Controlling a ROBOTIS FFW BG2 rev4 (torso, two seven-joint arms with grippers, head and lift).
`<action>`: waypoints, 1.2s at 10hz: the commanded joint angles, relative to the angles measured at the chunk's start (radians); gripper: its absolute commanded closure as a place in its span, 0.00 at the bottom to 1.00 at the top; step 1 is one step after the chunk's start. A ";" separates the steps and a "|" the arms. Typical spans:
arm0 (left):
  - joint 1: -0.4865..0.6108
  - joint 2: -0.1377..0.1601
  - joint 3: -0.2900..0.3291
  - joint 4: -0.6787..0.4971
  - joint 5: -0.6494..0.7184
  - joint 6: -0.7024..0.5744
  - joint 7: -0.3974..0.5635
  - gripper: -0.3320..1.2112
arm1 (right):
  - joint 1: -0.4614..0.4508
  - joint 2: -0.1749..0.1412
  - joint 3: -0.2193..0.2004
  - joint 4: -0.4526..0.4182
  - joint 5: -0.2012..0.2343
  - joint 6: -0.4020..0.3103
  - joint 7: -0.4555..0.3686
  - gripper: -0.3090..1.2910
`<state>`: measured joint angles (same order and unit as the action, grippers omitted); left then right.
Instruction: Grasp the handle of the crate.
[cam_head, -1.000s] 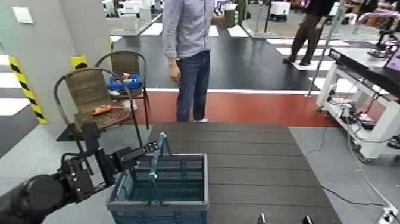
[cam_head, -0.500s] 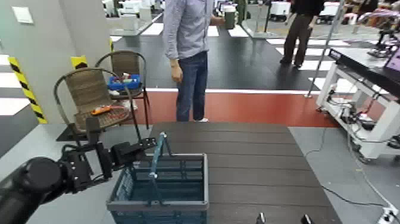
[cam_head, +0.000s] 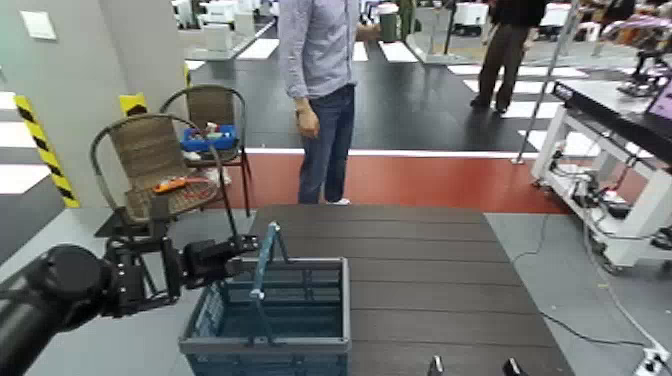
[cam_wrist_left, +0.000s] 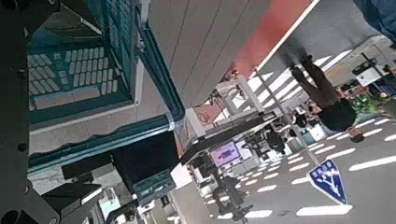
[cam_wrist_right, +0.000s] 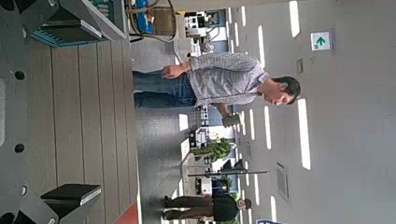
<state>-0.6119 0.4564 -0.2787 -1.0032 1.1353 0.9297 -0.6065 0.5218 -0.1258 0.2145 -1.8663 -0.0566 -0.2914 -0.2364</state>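
The blue-grey lattice crate (cam_head: 268, 318) stands on the dark table's near left part. Its thin teal handle (cam_head: 266, 258) stands upright across the rim. My left gripper (cam_head: 243, 256) is open at the handle's top, on its left side, level with the upper arch. In the left wrist view the handle (cam_wrist_left: 164, 86) arches just past a dark finger (cam_wrist_left: 146, 164), above the crate's inside (cam_wrist_left: 75, 67); I cannot tell if they touch. My right gripper (cam_head: 472, 368) is open and empty at the table's near edge, only its tips showing.
The dark slatted table (cam_head: 420, 270) stretches right and back of the crate. A person (cam_head: 320, 90) stands behind its far edge. Two wicker chairs (cam_head: 150, 160) stand at the left, one holding a small bright-blue bin (cam_head: 208, 137). A white bench (cam_head: 610, 140) stands at the right.
My left gripper has turned a little but stayed almost in place near the handle's top. The person behind the table has shifted a little to the right.
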 joint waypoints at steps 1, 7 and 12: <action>-0.045 -0.004 -0.045 0.077 0.000 0.035 -0.055 0.30 | -0.005 -0.002 0.002 0.006 -0.005 0.000 0.003 0.28; -0.077 -0.016 -0.100 0.104 0.007 0.066 -0.122 0.38 | -0.014 -0.005 0.005 0.016 -0.012 -0.006 0.006 0.28; -0.086 -0.019 -0.129 0.103 0.035 0.067 -0.147 0.92 | -0.019 -0.008 0.008 0.021 -0.017 -0.008 0.008 0.29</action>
<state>-0.6974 0.4372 -0.4066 -0.8991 1.1704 0.9972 -0.7523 0.5030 -0.1333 0.2223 -1.8460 -0.0735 -0.2989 -0.2285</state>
